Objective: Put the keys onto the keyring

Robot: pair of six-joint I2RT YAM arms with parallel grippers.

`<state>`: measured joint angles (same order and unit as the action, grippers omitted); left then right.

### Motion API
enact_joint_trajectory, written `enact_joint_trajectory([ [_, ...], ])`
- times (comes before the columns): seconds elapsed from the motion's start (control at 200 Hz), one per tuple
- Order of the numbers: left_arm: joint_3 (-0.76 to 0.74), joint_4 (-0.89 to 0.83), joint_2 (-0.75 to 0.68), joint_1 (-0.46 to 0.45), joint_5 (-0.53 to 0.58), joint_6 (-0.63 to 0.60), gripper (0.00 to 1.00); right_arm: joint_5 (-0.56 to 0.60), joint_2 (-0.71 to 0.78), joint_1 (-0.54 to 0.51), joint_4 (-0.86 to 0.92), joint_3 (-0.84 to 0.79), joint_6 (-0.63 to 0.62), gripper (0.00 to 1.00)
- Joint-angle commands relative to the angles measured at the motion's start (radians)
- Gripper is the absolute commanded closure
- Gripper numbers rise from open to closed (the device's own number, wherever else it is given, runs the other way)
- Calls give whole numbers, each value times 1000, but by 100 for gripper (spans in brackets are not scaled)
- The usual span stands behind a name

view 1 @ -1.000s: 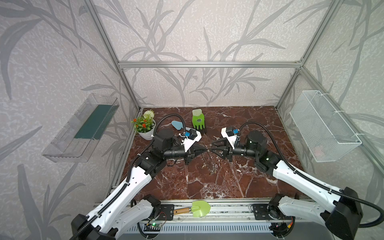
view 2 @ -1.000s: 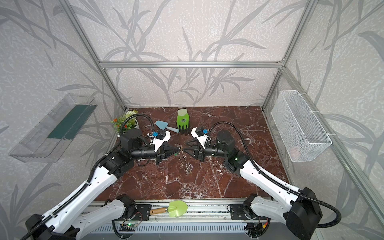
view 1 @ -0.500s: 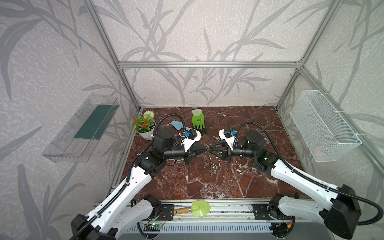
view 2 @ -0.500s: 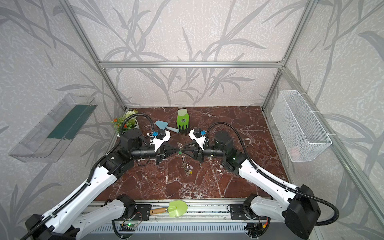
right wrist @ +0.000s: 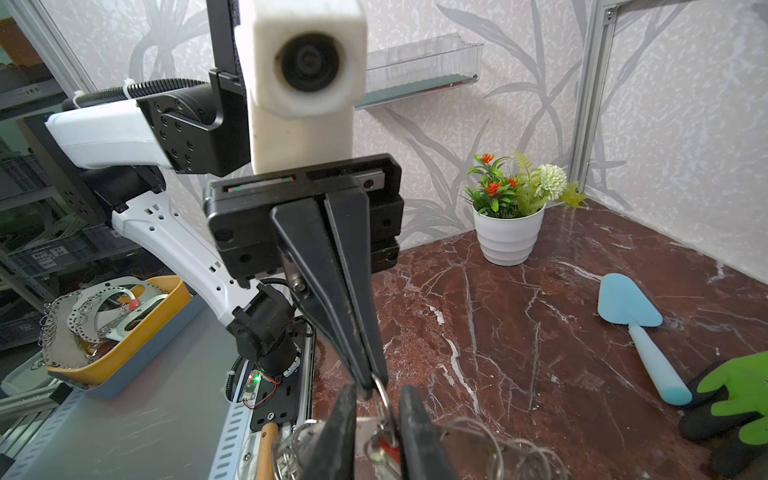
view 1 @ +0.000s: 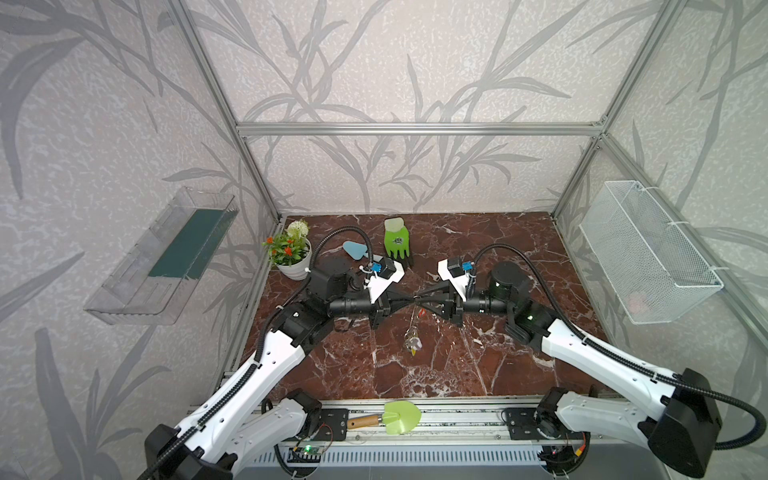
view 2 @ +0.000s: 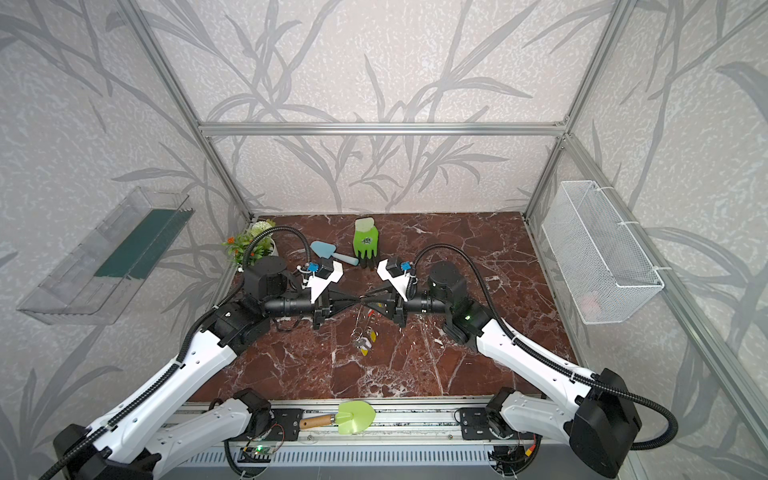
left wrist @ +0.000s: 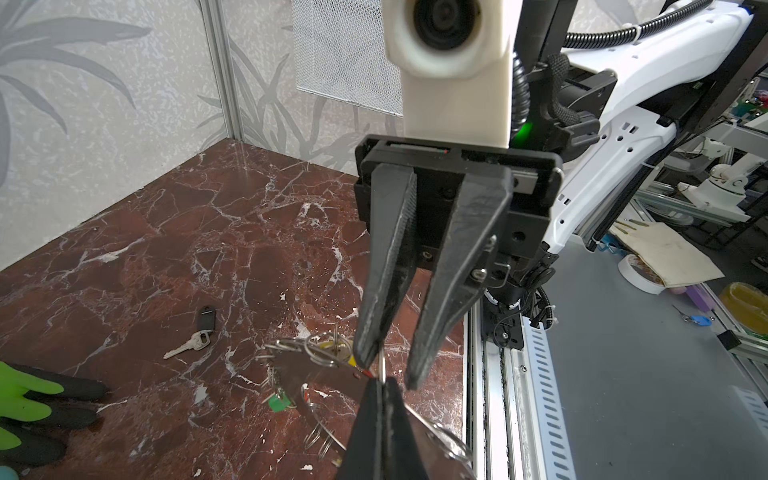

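**Walls** [view 1: 415, 62]: pale and textured, carrying a grey leaf print, closing in the worktop [view 1: 498, 249] at its far, left and right edges.
**Worktop:** red-brown marble pattern with white veins, lying flat and catching soft, even light.
**Aluminium frame** [view 1: 415, 129]: posts rising at the far corners, one crossbar running across the back wall.
**Clear plastic shelf** [view 1: 137, 291]: hanging on the wall beyond the left edge, holding a dark green liner [view 1: 191, 245].
**White wire basket** [view 1: 648, 257]: hanging on the wall beyond the right edge.
**Grey surface** [left wrist: 644, 374]: lying beyond the near edge.
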<state>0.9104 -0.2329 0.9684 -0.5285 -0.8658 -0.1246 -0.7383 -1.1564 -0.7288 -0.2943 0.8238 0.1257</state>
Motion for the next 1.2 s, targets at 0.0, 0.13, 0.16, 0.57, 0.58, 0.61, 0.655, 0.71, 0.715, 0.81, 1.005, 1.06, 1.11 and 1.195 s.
enact_joint_trajectory([
  [0.0,41,35,-11,-1,-25,-25,100,-18,-8,-10,-26,5,-4,81],
  [0.13,43,34,-13,-2,-23,-24,100,-16,-14,-9,-22,5,-8,85],
  [0.16,44,33,-14,-1,-25,-25,100,-16,-14,-11,-26,4,-8,86],
  [0.57,33,58,-21,-2,-35,3,100,-24,-12,-17,-42,-3,-6,100],
  [0.58,32,61,-22,-2,-35,6,100,-23,-11,-17,-43,-3,-6,100],
  [0.61,32,65,-23,-2,-36,14,100,-18,-7,-16,-46,-7,-7,100],
  [0.655,31,69,-27,-3,-36,28,100,-6,2,-16,-52,-13,-5,100],
  [0.71,25,80,-36,-3,-27,49,100,18,16,-16,-54,-22,-4,100],
  [0.715,24,82,-37,-4,-26,52,100,21,17,-16,-55,-24,-3,100],
  [0.81,12,100,-55,-8,7,102,94,48,41,-15,-79,-46,7,100],
  [1.005,-63,170,-142,-7,149,211,76,70,69,-8,-113,-66,41,100],
  [1.06,-98,213,-185,-7,231,258,71,69,72,-6,-121,-69,52,100],
  [1.11,-146,263,-226,-8,287,310,66,65,74,-1,-137,-73,70,100],
  [1.195,-206,321,-275,-8,338,364,61,45,76,13,-180,-83,108,100],
])
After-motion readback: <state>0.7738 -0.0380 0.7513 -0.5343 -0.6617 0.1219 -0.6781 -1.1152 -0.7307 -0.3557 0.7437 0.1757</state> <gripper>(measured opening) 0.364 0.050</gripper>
